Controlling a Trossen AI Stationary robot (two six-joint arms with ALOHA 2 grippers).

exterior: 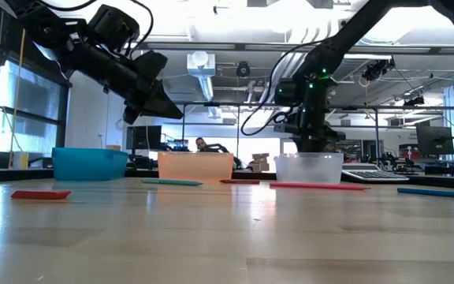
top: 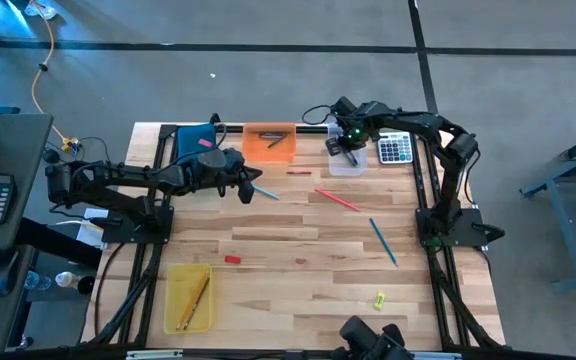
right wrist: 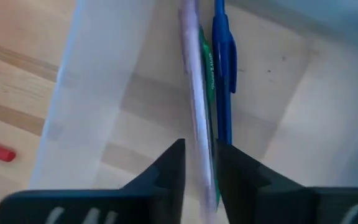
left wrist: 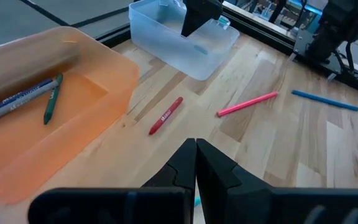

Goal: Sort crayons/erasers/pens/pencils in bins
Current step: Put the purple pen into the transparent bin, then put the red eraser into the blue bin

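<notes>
Between parted right gripper point(right wrist: 199, 165) fingers: pale pen point(right wrist: 197, 112), lengthwise, dropping into clear bin point(right wrist: 92, 93) beside blue pen point(right wrist: 224, 68). Left gripper point(left wrist: 196, 163) pinched empty, nearest light blue pencil.

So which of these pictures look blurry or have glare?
Right wrist view: the pale pen between the right gripper's fingers is smeared, the blue pen sharper. Low view: ceiling lights glare; the near table is soft. High view: blue tint at left.
</notes>
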